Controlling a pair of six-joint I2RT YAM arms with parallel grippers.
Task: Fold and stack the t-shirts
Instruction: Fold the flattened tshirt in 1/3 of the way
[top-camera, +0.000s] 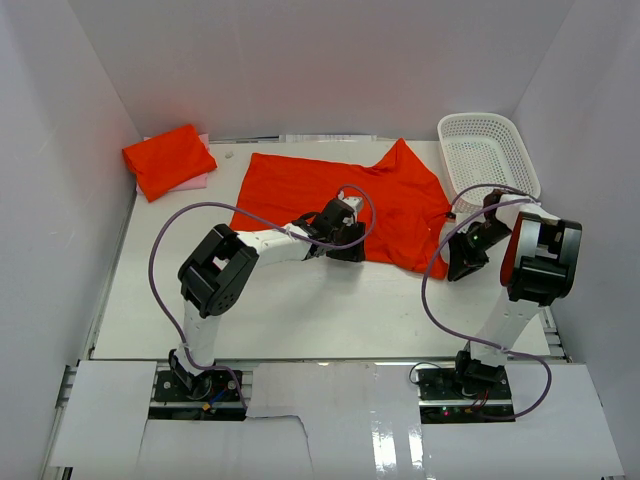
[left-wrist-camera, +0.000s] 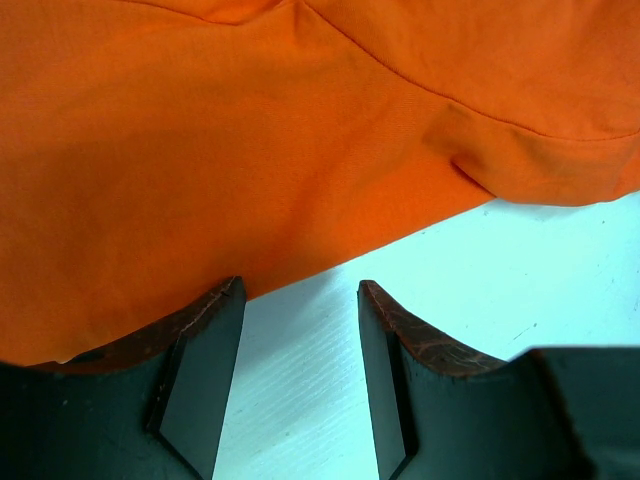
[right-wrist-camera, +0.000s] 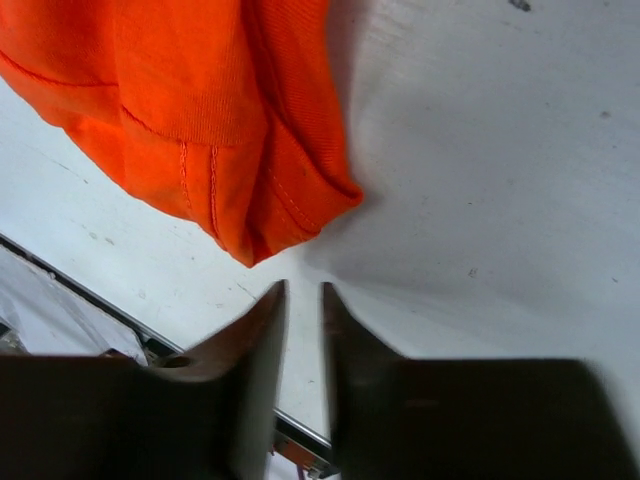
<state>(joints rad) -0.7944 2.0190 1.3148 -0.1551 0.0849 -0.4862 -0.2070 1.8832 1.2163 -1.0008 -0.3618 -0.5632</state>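
Observation:
An orange t-shirt (top-camera: 340, 195) lies spread flat at the back middle of the table. My left gripper (top-camera: 345, 245) sits at its near hem, open and empty. In the left wrist view the hem (left-wrist-camera: 300, 180) lies just ahead of the gripper (left-wrist-camera: 300, 295), with bare table between the jaws. My right gripper (top-camera: 465, 255) is just off the shirt's right near corner. In the right wrist view the jaws stand only narrowly apart, and the gripper (right-wrist-camera: 303, 290) holds nothing, a little short of the bunched corner (right-wrist-camera: 200, 120). A folded orange shirt (top-camera: 168, 158) lies at the back left.
A white plastic basket (top-camera: 488, 150) stands at the back right, beside the right arm. The folded shirt rests on a pink item (top-camera: 195, 182). White walls enclose the table on three sides. The table's metal edge (right-wrist-camera: 80, 280) shows near the right gripper.

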